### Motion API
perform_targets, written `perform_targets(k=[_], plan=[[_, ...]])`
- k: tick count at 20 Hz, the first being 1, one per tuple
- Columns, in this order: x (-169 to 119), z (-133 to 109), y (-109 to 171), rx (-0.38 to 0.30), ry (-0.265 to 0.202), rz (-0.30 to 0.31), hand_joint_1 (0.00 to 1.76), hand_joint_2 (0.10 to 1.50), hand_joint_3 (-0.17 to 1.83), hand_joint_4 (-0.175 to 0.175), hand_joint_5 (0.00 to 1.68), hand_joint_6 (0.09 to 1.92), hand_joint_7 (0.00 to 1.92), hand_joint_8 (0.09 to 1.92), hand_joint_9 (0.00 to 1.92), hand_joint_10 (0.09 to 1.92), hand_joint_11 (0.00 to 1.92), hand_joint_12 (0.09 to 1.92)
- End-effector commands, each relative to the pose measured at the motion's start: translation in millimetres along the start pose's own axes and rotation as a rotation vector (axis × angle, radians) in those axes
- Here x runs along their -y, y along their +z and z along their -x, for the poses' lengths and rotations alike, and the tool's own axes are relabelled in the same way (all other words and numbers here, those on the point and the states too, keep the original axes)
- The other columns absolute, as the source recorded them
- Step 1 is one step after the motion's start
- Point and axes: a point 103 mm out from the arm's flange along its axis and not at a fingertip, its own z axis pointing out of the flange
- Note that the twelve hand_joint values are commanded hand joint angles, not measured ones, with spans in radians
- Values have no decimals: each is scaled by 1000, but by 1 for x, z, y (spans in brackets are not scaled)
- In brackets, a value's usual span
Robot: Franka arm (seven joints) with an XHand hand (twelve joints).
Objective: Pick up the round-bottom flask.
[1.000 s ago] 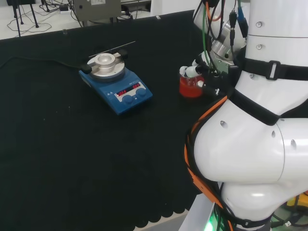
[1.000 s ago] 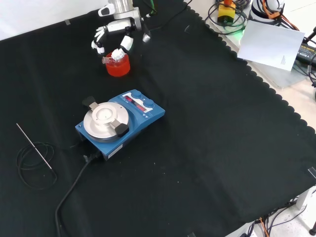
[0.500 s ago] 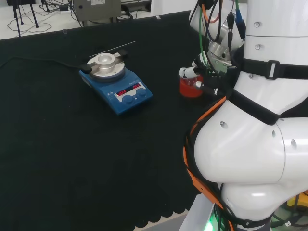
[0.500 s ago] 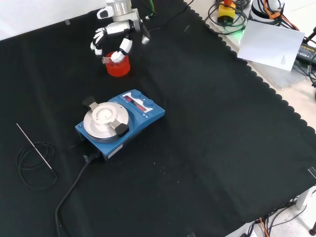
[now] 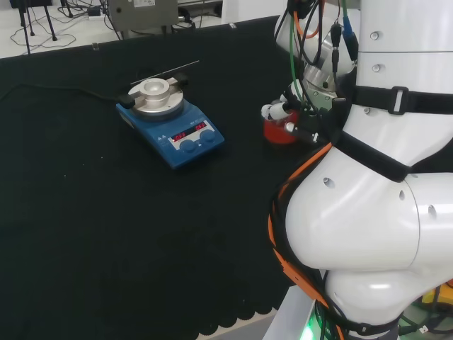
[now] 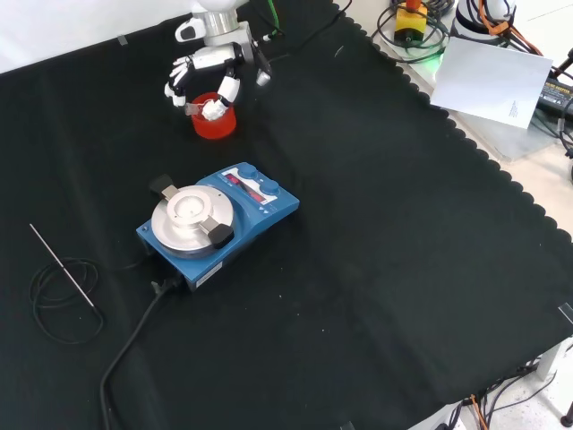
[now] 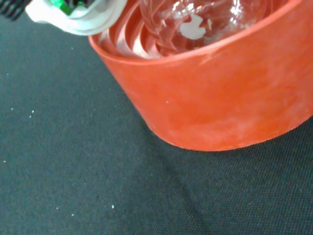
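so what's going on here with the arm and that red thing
A white robot arm has its hand at a red ribbed stand near the far edge of the black cloth. A clear round-bottom flask sits in the stand, and the fingers are curled about its top; whether they grip it is unclear. The blue hotplate stirrer stands apart, untouched.

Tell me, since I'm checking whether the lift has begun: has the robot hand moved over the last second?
Yes. In the front view the robot hand has lowered slightly at the red ribbed stand, which stays put.
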Motion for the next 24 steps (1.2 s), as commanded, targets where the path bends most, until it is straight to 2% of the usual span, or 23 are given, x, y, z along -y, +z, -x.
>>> perform_targets(k=[1,6,8,9,10,11,12,14,16,19,24], plan=[[-1,-2,4,7,-1,6,810,645,543,-107,500,614,272,708,479,724,18,1398],[-1,-2,3,13,-6,34,828,662,566,-125,759,910,310,700,508,710,34,1396],[-1,-4,2,15,-12,50,852,692,579,-143,895,990,336,701,533,708,56,1393],[0,-4,1,17,-17,65,925,715,612,-30,962,1018,351,702,551,705,72,1390],[1,-5,0,19,-20,75,985,718,663,63,1010,1039,370,698,574,696,92,1383],[1,-5,-1,20,-21,81,1022,705,722,118,1039,1063,396,692,600,682,113,1377],[1,-5,-1,18,-20,82,1045,686,782,144,1053,1092,425,685,628,668,136,1371],[2,-5,-2,18,-18,87,1066,661,857,149,1061,1134,463,673,669,647,175,1366],[2,-4,-4,13,-18,90,1074,650,888,135,1062,1154,486,666,697,635,209,1360],[3,-5,-9,1,-20,98,1081,642,906,119,1065,1160,508,661,727,622,247,1353],[7,-5,-17,-17,-25,114,1083,639,913,114,1066,1163,527,663,741,618,266,1351]])
